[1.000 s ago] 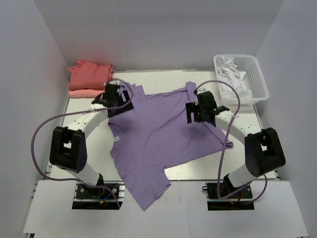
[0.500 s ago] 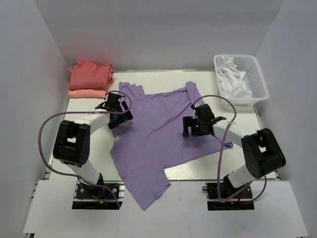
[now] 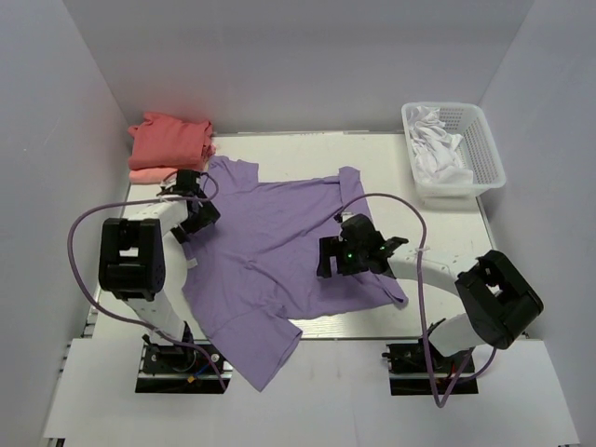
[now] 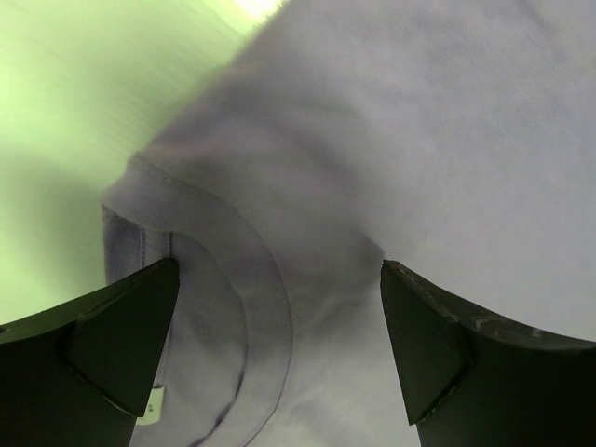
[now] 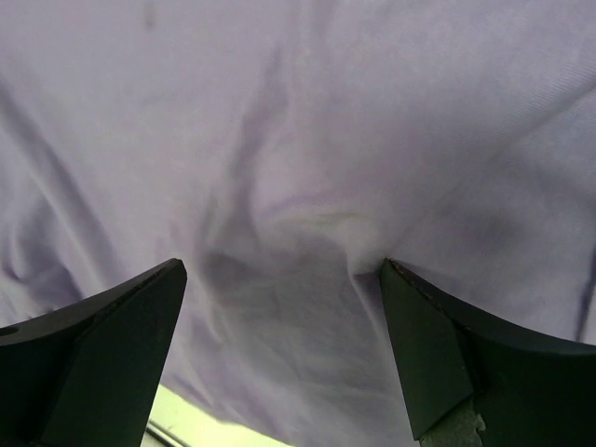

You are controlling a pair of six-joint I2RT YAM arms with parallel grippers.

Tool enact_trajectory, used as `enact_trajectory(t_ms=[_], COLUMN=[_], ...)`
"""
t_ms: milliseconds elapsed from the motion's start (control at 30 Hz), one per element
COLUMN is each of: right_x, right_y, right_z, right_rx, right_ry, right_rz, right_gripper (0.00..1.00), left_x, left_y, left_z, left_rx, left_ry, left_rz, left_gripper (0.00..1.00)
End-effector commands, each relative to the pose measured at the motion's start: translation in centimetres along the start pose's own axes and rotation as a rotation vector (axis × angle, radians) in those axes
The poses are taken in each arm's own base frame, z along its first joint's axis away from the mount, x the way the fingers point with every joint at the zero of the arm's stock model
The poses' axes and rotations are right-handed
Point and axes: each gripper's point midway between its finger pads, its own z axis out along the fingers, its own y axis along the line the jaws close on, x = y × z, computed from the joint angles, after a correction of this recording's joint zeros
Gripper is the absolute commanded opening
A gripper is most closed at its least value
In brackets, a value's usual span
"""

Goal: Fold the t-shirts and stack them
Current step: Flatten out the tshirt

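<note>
A large lavender t-shirt lies spread on the white table, one sleeve hanging over the near edge. My left gripper is open and low over its left edge by the collar, fingers wide apart with cloth between them. My right gripper is open on the shirt's right part, its fingers resting against rumpled lavender cloth. A folded coral-red t-shirt lies on a paler salmon-pink one at the back left.
A white plastic basket holding white cloth stands at the back right. White walls close in the left, back and right sides. Purple cables loop beside both arms.
Both grippers have moved left and towards the near edge, staying open. The lavender shirt has slid left with them, and its collar now lies near the folded stack.
</note>
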Motion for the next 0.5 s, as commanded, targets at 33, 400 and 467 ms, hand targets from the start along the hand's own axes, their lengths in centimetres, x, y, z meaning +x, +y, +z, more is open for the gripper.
enact_trajectory(t_ms=[33,400,467], right_x=[1.7,-11.3,-12.5], right_y=[0.1,-3.5,-5.2], right_z=[-0.7,-4.4,-3.2], right_rx=[0.081,0.471,0.531], right_ry=[0.083,-0.189,-0.166], right_rz=[0.017,-0.056,-0.081], right_gripper=[0.90,0.90,0.90], left_x=[-3.8,-7.6,-6.7], left_y=[1.3,-9.1,-10.0], left_z=[-0.4,-5.8,-6.0], left_rx=[-0.066,0.409,0.434], left_ry=[-0.037,-0.095,-0.080], left_rz=[0.016,0.133,0.144], left_gripper=[0.99,0.99,0.99])
